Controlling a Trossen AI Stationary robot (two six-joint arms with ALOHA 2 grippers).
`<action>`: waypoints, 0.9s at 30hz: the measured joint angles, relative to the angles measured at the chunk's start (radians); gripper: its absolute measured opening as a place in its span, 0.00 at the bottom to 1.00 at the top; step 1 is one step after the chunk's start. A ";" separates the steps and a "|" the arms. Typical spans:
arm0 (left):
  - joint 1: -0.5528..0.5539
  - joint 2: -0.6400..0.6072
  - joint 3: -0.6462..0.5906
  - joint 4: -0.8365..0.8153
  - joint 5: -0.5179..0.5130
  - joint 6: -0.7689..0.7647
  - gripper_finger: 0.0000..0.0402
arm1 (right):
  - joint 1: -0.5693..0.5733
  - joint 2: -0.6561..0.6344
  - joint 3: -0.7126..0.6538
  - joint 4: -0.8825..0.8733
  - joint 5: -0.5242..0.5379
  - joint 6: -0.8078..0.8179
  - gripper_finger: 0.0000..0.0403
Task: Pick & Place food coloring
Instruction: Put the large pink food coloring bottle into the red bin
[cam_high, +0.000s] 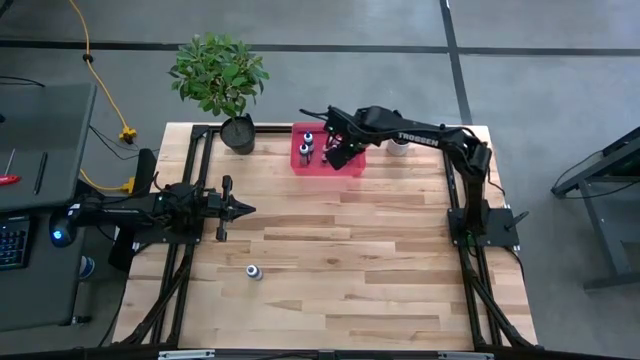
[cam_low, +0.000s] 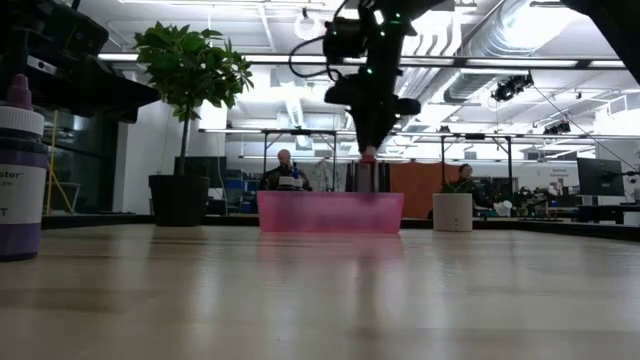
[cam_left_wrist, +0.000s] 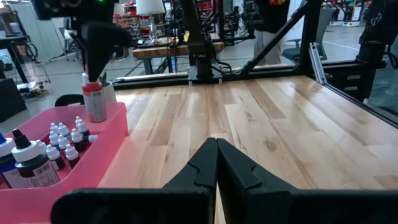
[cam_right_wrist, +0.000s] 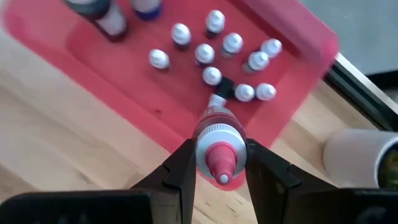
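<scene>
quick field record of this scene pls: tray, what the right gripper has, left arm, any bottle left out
tray: pink tray at the table's far edge, small capped bottles standing inside
right gripper: right gripper shut on a red-capped bottle, over the tray's near edge
left gripper: left gripper shut, waiting at the table's left side
loose bottle: one purple bottle on the table, apart from the tray
nearby: potted plant, white pot

In the right wrist view, two dark bottles are cut off at the upper left edge, and a white pot at the right edge. In the low view, a purple bottle is cropped at the left edge.
</scene>
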 joint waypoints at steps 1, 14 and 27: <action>0.000 0.000 0.000 0.000 0.000 0.000 0.00 | -0.004 -0.002 -0.014 0.000 0.005 0.001 0.26; 0.000 0.000 0.000 0.000 0.000 0.000 0.00 | -0.037 -0.004 -0.171 0.088 -0.024 0.001 0.26; 0.000 0.000 0.000 0.000 0.000 0.000 0.00 | -0.042 -0.007 -0.212 0.155 -0.027 -0.006 0.29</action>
